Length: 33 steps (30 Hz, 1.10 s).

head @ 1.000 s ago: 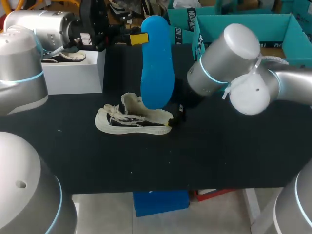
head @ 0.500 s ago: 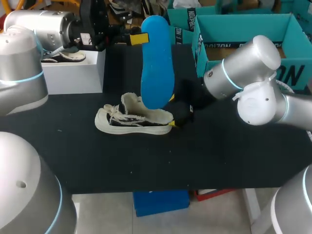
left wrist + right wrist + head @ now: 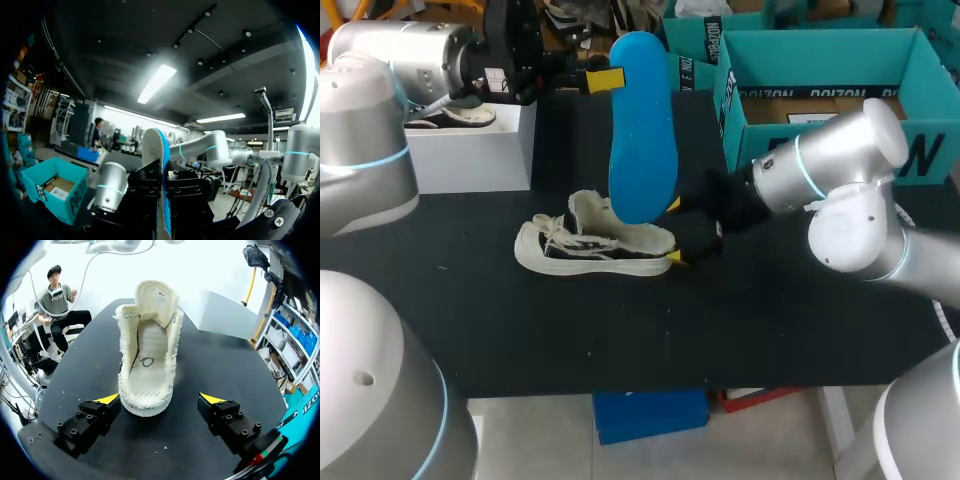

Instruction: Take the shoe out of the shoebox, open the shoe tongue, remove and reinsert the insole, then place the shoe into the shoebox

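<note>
The black table carries the shoe. My right arm reaches in low across it, and my left arm is held high at the far side.

The teal shoebox stands open at the far right, behind the right arm. It holds brown paper or card and no shoe. At the far left stands a white box with another shoe lying in it.

The shoe sits on its sole near the middle of the table, well apart from both boxes, with its toe to my left and its heel to my right. The tongue is folded up and back, the laces are slack, and the inside is laid open.

The blue insole is held up high, well clear of the shoe. The left gripper is clamped on its upper end.

The right gripper is spread wide at table level. The heel lies between its yellow tips, with bare table showing on one side.
</note>
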### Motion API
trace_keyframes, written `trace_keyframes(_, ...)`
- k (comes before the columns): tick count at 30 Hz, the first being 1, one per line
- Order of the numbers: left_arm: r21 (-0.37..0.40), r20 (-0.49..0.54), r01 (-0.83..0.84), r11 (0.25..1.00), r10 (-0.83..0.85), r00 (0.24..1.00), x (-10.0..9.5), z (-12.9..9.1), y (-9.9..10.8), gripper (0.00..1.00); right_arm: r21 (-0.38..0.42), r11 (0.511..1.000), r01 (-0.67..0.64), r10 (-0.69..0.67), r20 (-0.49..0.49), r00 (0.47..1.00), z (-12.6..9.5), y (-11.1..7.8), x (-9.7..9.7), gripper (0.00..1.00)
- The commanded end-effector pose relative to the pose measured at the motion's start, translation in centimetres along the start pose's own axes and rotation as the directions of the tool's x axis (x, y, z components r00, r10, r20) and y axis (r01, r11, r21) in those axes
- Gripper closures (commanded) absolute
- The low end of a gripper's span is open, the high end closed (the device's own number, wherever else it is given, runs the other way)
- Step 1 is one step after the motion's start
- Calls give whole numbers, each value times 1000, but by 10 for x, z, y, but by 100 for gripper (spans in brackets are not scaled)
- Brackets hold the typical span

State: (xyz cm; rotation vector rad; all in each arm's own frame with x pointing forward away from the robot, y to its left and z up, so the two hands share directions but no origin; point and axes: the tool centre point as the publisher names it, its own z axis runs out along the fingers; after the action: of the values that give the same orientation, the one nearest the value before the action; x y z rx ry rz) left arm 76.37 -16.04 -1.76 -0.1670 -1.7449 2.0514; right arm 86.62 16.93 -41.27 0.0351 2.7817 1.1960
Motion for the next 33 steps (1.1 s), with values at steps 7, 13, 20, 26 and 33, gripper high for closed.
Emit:
trace_keyframes(7, 0, 5, -2, 1000, 2, 1000, 1, 1, 1, 100, -17, 1000, -11, 11, 2, 1000, 3, -4, 2, 0)
trace_keyframes(13, 0, 5, -2, 1000, 2, 1000, 1, 1, 1, 100, 7, 1000, -3, 3, -4, 1000, 1, 2, 0, 0)
trace_keyframes(20, 0, 5, -2, 1000, 2, 1000, 1, 1, 1, 100, 67, 997, -48, 49, -26, 998, -12, 10, -7, 0)
trace_keyframes(26, 0, 5, -2, 1000, 2, 1000, 1, 1, 1, 100, 129, 989, -69, 77, -61, 995, -20, 17, -14, 0)
trace_keyframes(33, 0, 5, -2, 1000, 2, 1000, 1, 1, 1, 100, 221, 974, -56, 83, -113, 990, -22, 27, -19, 0)
